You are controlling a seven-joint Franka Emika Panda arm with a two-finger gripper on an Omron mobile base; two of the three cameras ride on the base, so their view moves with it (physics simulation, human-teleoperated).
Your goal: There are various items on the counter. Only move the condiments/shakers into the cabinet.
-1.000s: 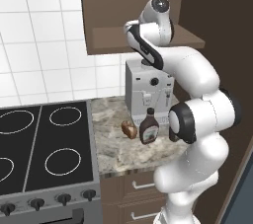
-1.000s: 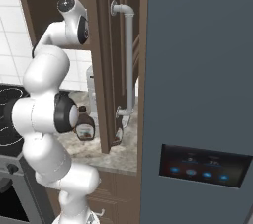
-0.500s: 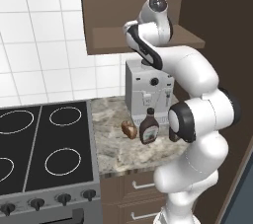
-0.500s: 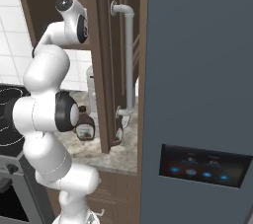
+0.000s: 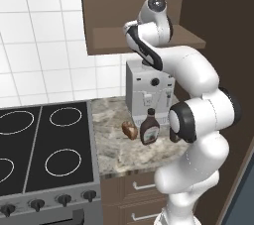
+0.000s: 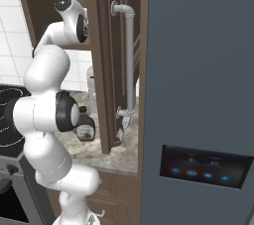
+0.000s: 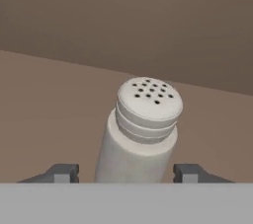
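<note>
We were setting the shaker (image 7: 143, 134) on the cabinet (image 7: 123, 25) shelf, at lower centre of the hand view; the gripper (image 7: 126, 172) jaws stood spread beside it, apparently clear. We judged withdrawal next, then the bottle (image 5: 150, 128) at centre on the counter (image 5: 114, 144)

Shaker (image 7: 141, 134) stands upright on the cabinet (image 5: 149, 40) shelf, between the tool (image 7: 126, 173) fingertips. On the desk (image 5: 111, 154), the food lump (image 5: 130, 130) lies just left of a bottle (image 5: 150, 127), before the coffee machine (image 5: 146, 87).
</note>
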